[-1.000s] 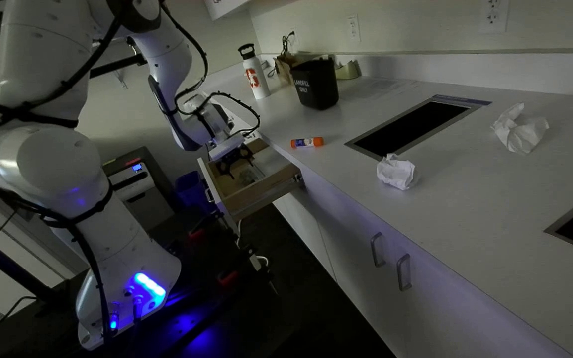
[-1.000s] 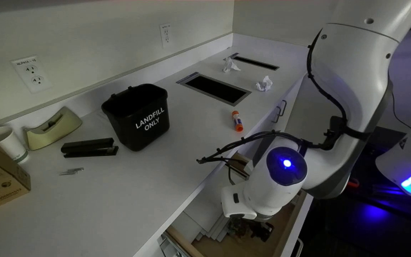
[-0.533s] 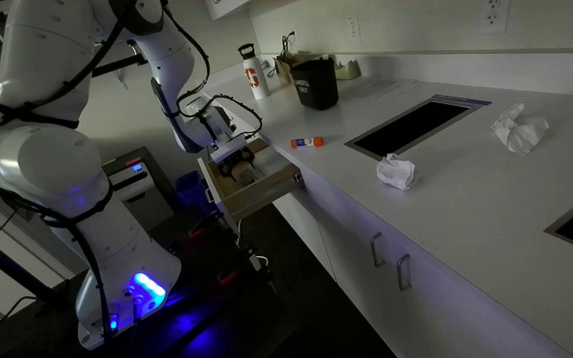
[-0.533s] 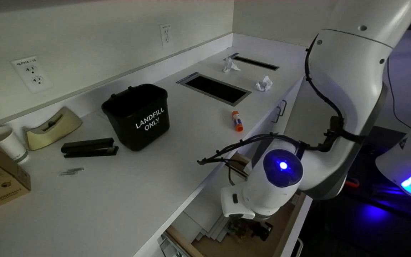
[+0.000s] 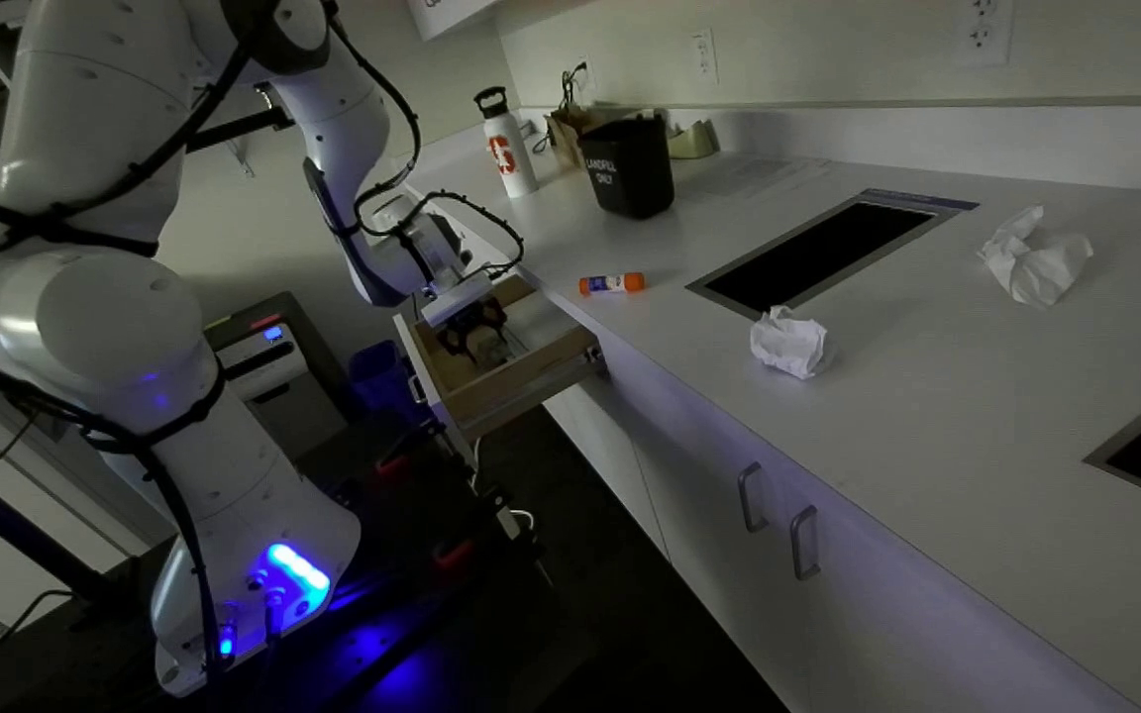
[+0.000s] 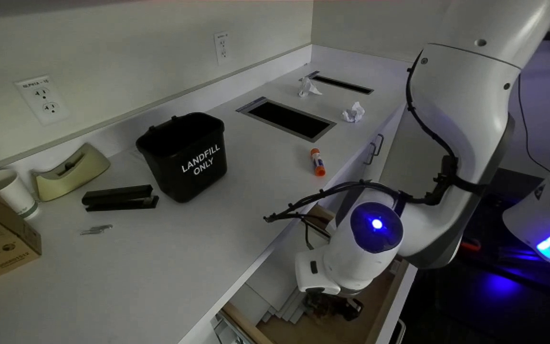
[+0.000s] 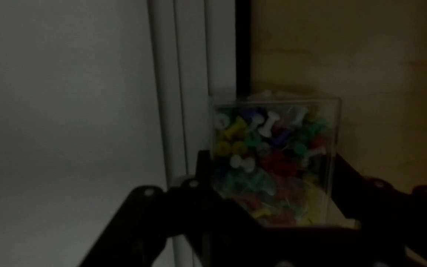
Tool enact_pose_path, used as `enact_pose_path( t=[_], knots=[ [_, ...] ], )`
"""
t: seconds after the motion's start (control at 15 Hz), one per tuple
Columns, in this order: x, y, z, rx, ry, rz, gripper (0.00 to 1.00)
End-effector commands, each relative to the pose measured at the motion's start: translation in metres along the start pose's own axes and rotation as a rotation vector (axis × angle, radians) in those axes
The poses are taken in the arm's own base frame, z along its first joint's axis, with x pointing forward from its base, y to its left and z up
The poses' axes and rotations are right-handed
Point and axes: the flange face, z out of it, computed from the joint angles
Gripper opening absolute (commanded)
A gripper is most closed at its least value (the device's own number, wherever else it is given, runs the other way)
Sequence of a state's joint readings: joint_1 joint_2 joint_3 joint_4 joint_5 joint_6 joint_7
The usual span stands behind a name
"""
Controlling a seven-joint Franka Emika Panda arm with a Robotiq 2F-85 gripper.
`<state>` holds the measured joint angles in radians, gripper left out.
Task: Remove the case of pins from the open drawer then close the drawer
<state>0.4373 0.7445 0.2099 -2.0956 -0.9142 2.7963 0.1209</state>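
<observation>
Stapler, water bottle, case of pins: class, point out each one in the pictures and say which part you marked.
Stapler (image 6: 118, 196), in an exterior view: its black upper arm.
Water bottle (image 5: 510, 152), in an exterior view: its body.
Case of pins (image 7: 272, 155), wrist view: its clear face.

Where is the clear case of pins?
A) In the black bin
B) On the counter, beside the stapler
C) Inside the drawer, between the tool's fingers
C, because the wrist view shows the case between the fingers of the tool, with the wooden drawer bottom in sight.
</observation>
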Motion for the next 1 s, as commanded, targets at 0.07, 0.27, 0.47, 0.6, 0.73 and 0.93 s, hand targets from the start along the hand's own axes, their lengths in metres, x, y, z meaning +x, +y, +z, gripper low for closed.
enact_pose_path(
  t=[0.07, 0.27, 0.47, 0.6, 0.73, 0.93],
  knots=[
    [0.004, 0.002, -0.003, -0.015, -0.008, -0.007, 0.49],
    [0.001, 0.004, -0.025, -0.026, -0.013, 0.022, 0.49],
    [-0.005, 0.015, -0.053, -0.024, -0.013, 0.080, 0.49],
    [-0.008, 0.024, -0.075, -0.023, -0.022, 0.115, 0.49],
    [-0.011, 0.034, -0.098, -0.018, -0.032, 0.139, 0.49],
    [-0.016, 0.053, -0.134, -0.012, -0.031, 0.182, 0.49]
  ],
)
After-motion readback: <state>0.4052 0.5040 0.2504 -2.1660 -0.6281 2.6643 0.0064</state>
